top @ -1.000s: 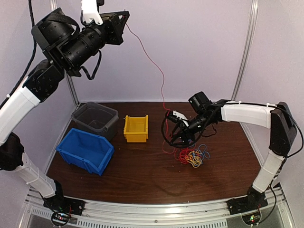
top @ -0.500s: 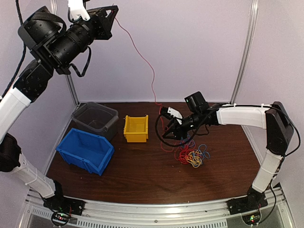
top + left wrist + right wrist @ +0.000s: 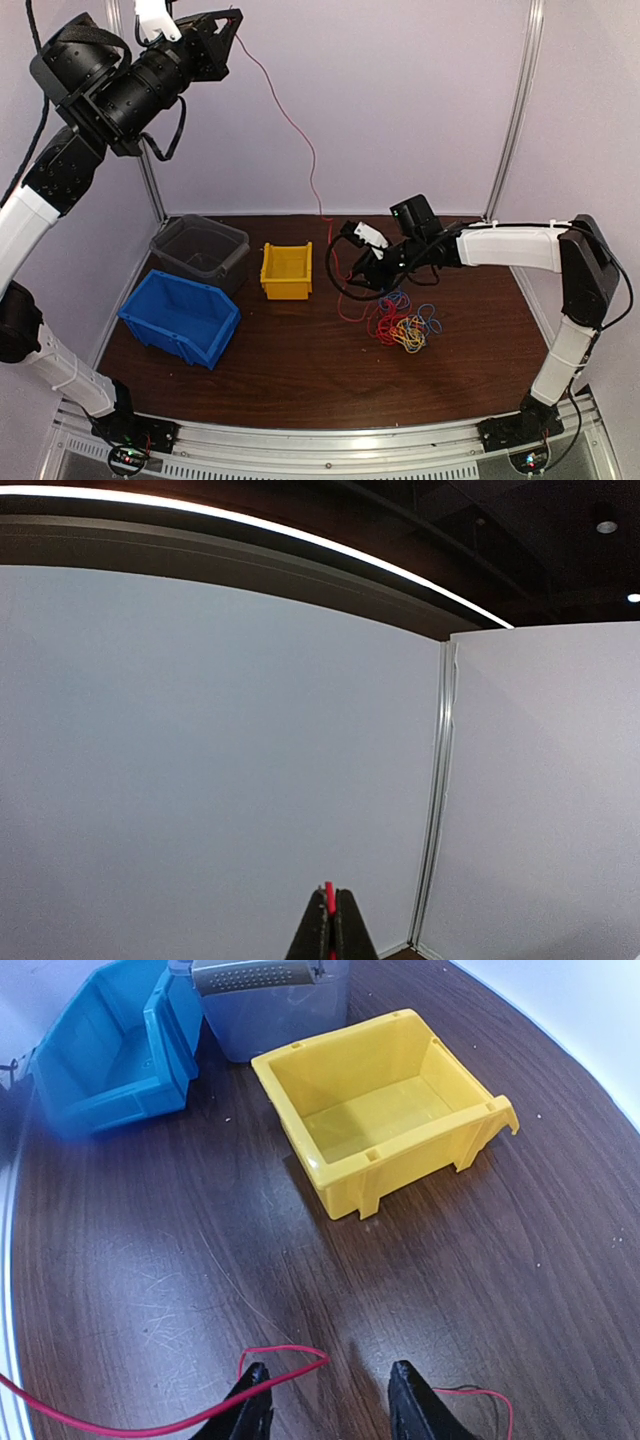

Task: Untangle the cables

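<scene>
Cables [image 3: 405, 326]: a red, blue and yellow-orange tangle is lying on the table [image 3: 300, 372], right of the yellow bin [image 3: 287, 271]. One red strand [image 3: 286, 110] is being held high by the left gripper [image 3: 232, 20], clamped on it, apparently to draw it free. The right gripper [image 3: 330, 1408] is being held low beside the tangle, jaws parted over a red loop, gripping nothing.

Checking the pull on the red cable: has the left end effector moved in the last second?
Yes. In the top view the left end effector, shut on the red cable, has shifted left and slightly up, farther from the right corner post.
</scene>
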You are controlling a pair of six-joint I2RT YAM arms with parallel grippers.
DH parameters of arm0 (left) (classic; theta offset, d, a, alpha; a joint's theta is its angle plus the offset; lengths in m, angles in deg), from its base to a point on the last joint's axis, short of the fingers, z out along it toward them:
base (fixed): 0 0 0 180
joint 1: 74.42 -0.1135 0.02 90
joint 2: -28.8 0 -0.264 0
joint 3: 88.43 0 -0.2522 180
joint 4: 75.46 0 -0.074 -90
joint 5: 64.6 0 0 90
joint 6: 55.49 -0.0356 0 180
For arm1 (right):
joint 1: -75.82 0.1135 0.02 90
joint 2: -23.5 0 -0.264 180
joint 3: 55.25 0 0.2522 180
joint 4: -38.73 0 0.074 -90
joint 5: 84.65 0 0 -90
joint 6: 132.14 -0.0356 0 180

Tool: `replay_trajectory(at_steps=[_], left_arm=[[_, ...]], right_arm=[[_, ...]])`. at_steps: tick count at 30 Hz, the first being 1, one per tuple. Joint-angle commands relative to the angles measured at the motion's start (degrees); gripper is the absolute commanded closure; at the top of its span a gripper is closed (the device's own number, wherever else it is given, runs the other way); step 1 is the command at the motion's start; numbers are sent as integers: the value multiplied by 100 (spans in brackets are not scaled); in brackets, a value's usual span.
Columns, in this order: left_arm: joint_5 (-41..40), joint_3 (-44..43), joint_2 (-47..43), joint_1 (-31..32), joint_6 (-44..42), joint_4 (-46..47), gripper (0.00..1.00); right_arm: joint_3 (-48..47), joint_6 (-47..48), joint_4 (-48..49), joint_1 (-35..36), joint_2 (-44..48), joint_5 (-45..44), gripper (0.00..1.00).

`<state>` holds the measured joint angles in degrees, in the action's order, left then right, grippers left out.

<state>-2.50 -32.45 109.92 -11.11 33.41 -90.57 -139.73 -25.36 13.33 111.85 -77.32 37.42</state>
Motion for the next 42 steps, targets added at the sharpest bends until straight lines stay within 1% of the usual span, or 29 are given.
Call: replay_trajectory(at_steps=[1,3,6,10,11,12,13,14,16,17,20,22,23,25,26,28,30,31,33,35,38,40,42], left_arm=[[7,46,-158,-12,93,163,100],[-19,48,-158,-8,93,82,100],[-43,77,-193,-9,93,-39,100],[-175,295,-362,-16,93,-2,100],[-221,359,-402,-17,93,23,100],[-282,392,-437,-12,93,37,100],[-335,415,-450,-12,70,37,100],[-403,421,-463,-13,22,17,100],[-575,439,-495,-9,-47,-38,100],[-634,480,-525,-11,-68,-53,100],[-801,801,-725,-12,-11,-78,100],[-945,1345,-1005,-7,90,27,100],[-1018,1702,-1168,-10,308,85,100],[-1175,2424,-1503,-13,592,314,100],[-1232,2735,-1646,-8,727,355,100],[-1264,3269,-1848,-13,1009,280,99],[-1248,3622,-1942,-6,1266,24,66],[-1243,3690,-1941,-10,1364,-146,54],[-1257,3730,-1894,-16,1473,-397,38],[-1131,3675,-1826,-11,1379,-523,30],[-556,3496,-1690,-14,1075,-479,24],[-69,3485,-1575,-12,830,-222,16],[420,3621,-1398,-12,412,302,9]], right_arm=[[49,168,200,33,97,453,55],[-72,218,152,42,-38,895,56],[-141,39,414,53,-160,1105,62],[-17,42,941,53,-88,1532,63],[-6,66,1050,51,-57,1664,67],[4,33,1131,53,-30,1729,74],[-1,-19,1274,52,-13,1747,84],[-15,-62,1386,49,6,1751,90],[-32,-121,1555,39,94,1699,98],[-30,-191,1670,21,167,1642,100],[-154,-277,1825,-80,519,1205,100],[-397,-227,1767,-199,808,784,100],[-554,-160,1701,-265,985,573,100],[-1090,18,1440,-445,1092,322,100],[-1471,40,1162,-566,1064,253,100],[-2106,-3,928,-859,1011,254,100],[-2772,60,606,-1093,881,313,100],[-3105,117,472,-1162,818,304,100],[-3716,277,266,-1203,715,252,100],[-4117,378,90,-1199,616,272,100],[-4325,405,-50,-1180,571,452,100],[-4319,405,-159,-1133,588,490,100],[-4330,388,-271,-1076,612,584,100]])
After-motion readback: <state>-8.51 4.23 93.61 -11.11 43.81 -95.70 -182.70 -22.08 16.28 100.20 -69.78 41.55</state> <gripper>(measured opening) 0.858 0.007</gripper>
